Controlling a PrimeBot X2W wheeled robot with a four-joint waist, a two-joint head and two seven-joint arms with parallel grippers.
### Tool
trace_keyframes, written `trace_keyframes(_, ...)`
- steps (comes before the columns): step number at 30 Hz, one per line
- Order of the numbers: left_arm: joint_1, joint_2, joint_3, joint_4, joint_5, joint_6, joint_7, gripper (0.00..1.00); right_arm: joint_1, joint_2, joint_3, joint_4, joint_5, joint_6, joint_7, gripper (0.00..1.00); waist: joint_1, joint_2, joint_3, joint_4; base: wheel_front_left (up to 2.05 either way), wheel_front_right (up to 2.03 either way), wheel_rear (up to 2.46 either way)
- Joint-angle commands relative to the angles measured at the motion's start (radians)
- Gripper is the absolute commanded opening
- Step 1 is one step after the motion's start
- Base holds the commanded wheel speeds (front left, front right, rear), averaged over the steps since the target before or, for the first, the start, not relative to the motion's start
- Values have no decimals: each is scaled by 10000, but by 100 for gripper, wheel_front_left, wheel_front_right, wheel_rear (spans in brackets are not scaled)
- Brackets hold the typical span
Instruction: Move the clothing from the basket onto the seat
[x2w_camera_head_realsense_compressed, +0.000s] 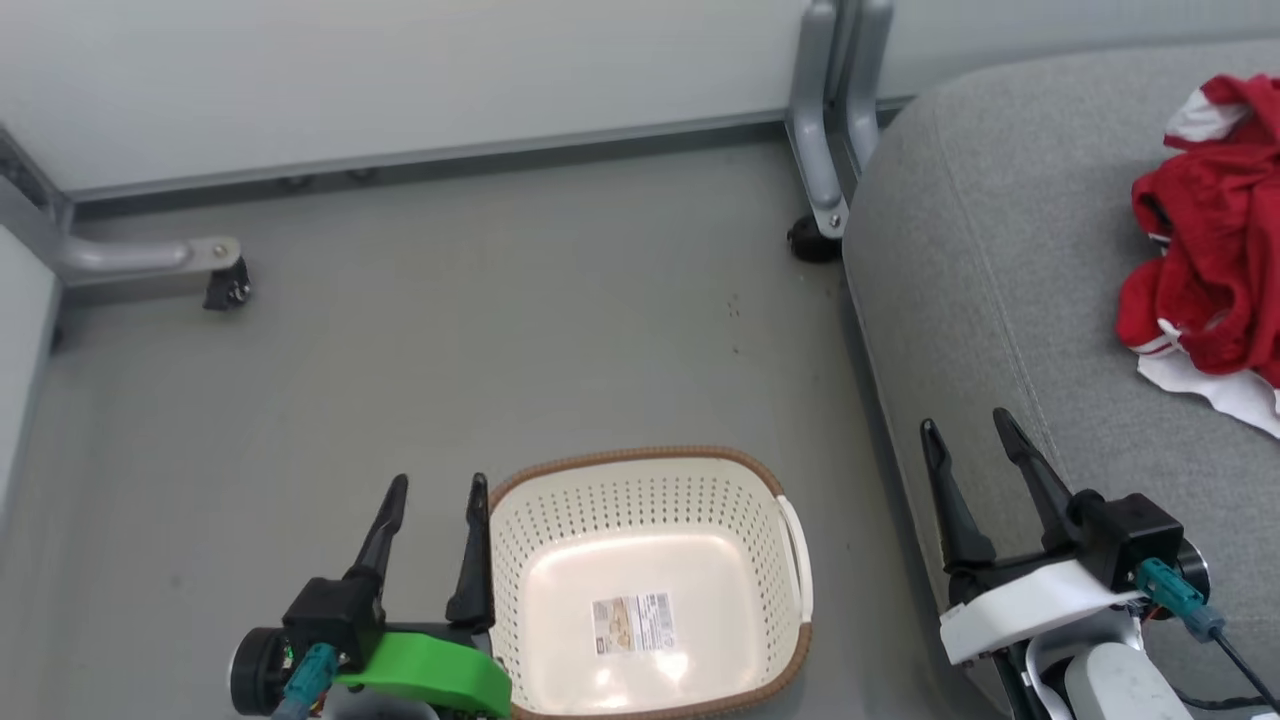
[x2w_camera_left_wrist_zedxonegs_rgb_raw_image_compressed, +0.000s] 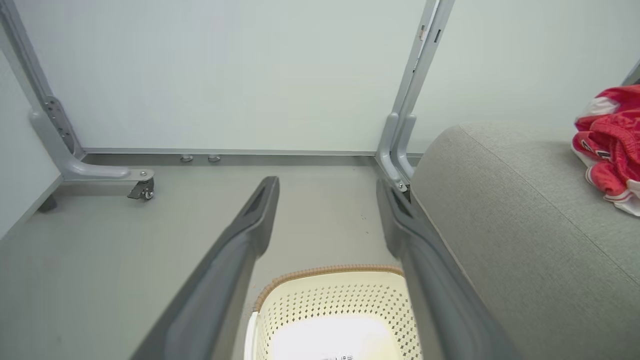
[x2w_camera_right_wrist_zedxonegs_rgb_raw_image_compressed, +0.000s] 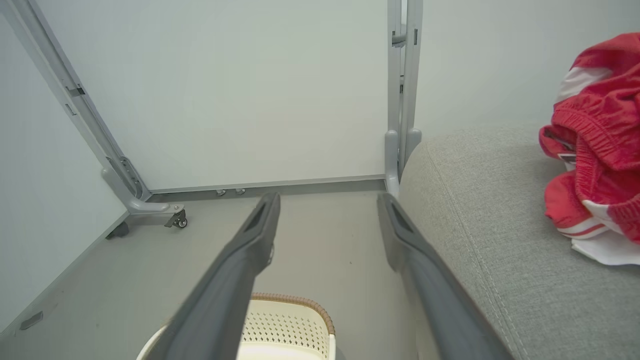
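The cream perforated basket (x2w_camera_head_realsense_compressed: 745, 520) with its brown rim stands on the floor, holding nothing but a paper label (x2w_camera_head_realsense_compressed: 632, 623) on its bottom. The red clothing (x2w_camera_head_realsense_compressed: 1210, 260) with white trim lies bunched on the grey seat (x2w_camera_head_realsense_compressed: 980, 270) at the right. My left gripper (x2w_camera_head_realsense_compressed: 440, 498) is open beside the basket's left rim. My right gripper (x2w_camera_head_realsense_compressed: 968, 425) is open over the seat's front edge, well short of the clothing. The left wrist view shows the basket (x2w_camera_left_wrist_zedxonegs_rgb_raw_image_compressed: 330, 305), the seat (x2w_camera_left_wrist_zedxonegs_rgb_raw_image_compressed: 500, 210) and the clothing (x2w_camera_left_wrist_zedxonegs_rgb_raw_image_compressed: 607, 150); the right wrist view shows the clothing (x2w_camera_right_wrist_zedxonegs_rgb_raw_image_compressed: 595, 145) on the seat (x2w_camera_right_wrist_zedxonegs_rgb_raw_image_compressed: 480, 200).
Grey metal partition legs with castors stand at the back left (x2w_camera_head_realsense_compressed: 150, 260) and beside the seat's corner (x2w_camera_head_realsense_compressed: 830, 130). A pale wall panel runs along the back. Grey floor (x2w_camera_head_realsense_compressed: 450, 350) spreads between wall and basket.
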Motion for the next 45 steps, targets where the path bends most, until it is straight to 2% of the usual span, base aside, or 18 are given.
trace_keyframes(1, 300, 1, 172, -170, 124, 11, -4, 100, 272, -5, 28, -148, -103, -3, -28, 100, 1, 0, -1376, 638, 0, 0, 0)
trace_keyframes(6, 1037, -7, 689, -829, 266, -62, -4, 100, 823, 88, -18, -486, -329, -3, -28, 100, 1, 0, -1864, 671, 0, 0, 0)
trace_keyframes(12, 1754, -9, 845, -1338, 511, -188, -4, 100, 1352, 116, -240, -676, -561, -3, -28, 100, 1, 0, -2117, 721, 0, 0, 0)
trace_keyframes(23, 1948, -9, 842, -1203, 765, -327, -4, 100, 1881, 270, -477, -757, -702, -2, -28, 100, 1, 0, -2327, 738, 0, 0, 0)
trace_keyframes(44, 1842, -10, 889, -887, 796, -377, -4, 100, 1913, 367, -552, -671, -771, -3, -28, 100, 1, 0, -2507, 779, 0, 0, 0)
trace_keyframes(45, 1857, -10, 883, -840, 841, -381, -4, 0, 1899, 371, -548, -662, -767, -3, -28, 0, 1, 0, -2505, 774, 0, 0, 0)
